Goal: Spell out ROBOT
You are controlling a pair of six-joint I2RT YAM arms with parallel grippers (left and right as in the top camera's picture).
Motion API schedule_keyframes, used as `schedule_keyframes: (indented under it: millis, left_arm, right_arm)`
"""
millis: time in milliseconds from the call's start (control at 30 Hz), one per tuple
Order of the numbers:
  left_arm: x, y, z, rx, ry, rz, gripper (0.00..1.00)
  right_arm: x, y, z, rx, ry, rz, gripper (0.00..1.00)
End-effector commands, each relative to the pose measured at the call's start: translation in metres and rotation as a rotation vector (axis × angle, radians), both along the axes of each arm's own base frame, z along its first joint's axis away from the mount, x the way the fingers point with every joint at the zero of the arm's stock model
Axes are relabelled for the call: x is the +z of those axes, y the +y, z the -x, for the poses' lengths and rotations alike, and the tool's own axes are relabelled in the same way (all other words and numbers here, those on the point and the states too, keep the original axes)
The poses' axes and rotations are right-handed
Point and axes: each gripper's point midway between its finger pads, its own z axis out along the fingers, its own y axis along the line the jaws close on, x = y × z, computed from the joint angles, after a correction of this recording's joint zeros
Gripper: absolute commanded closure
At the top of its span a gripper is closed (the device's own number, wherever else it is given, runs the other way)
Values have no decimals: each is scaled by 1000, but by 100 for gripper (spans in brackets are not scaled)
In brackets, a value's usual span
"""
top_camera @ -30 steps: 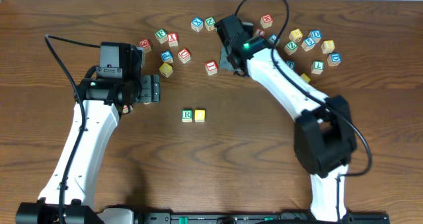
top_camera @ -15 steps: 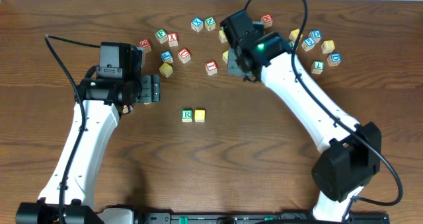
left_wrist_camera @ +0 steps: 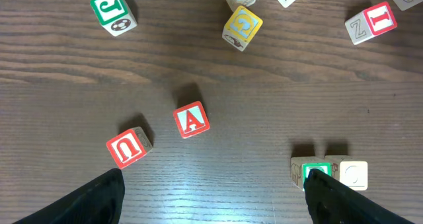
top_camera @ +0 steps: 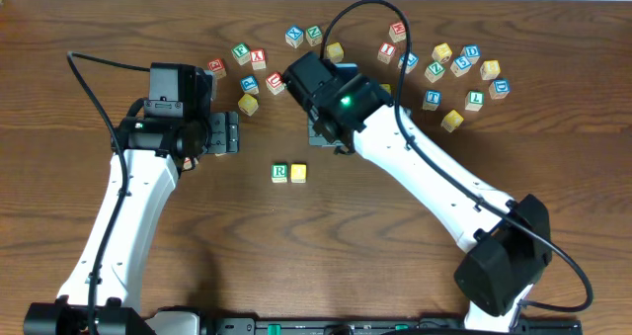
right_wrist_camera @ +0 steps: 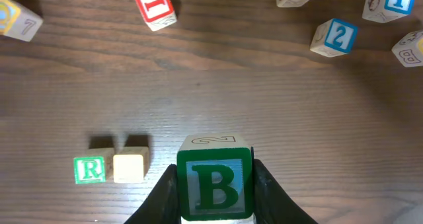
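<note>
Right now my right fingers (right_wrist_camera: 158,201) are clamped on the green B cube (right_wrist_camera: 215,184) above the desk (right_wrist_camera: 264,105). The R cube (right_wrist_camera: 88,170) and its yellow-topped neighbour (right_wrist_camera: 129,168) lie near-left of it, so I judge B's slot to be that row's right end. My left fingers (left_wrist_camera: 99,197) stand apart, empty.

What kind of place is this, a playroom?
Probably a robot lab bench, not a playroom. A white left arm and right arm with black cables stand at a wooden table, lettered cubes are scattered on it, and the right gripper holds the green B cube.
</note>
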Motion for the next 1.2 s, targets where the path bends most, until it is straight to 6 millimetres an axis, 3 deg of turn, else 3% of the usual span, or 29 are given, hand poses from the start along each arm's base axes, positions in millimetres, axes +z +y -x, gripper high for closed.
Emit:
schedule_keyframes:
  millis: [0, 367, 867, 1167]
  left_arm:
    - [5, 3, 0, 1, -12, -11, 14]
    - [5, 3, 0, 1, -12, -11, 14]
    - [5, 3, 0, 1, -13, -11, 14]
    - [5, 3, 0, 1, -13, -11, 14]
  right_arm:
    - [10, -1, 0, -31, -45, -4, 95]
    - [-40, -8, 10, -43, -3, 23, 96]
    - [-93, -10, 25, -38, 28, 10, 96]
    - [-104, -4, 30, -18, 43, -20, 96]
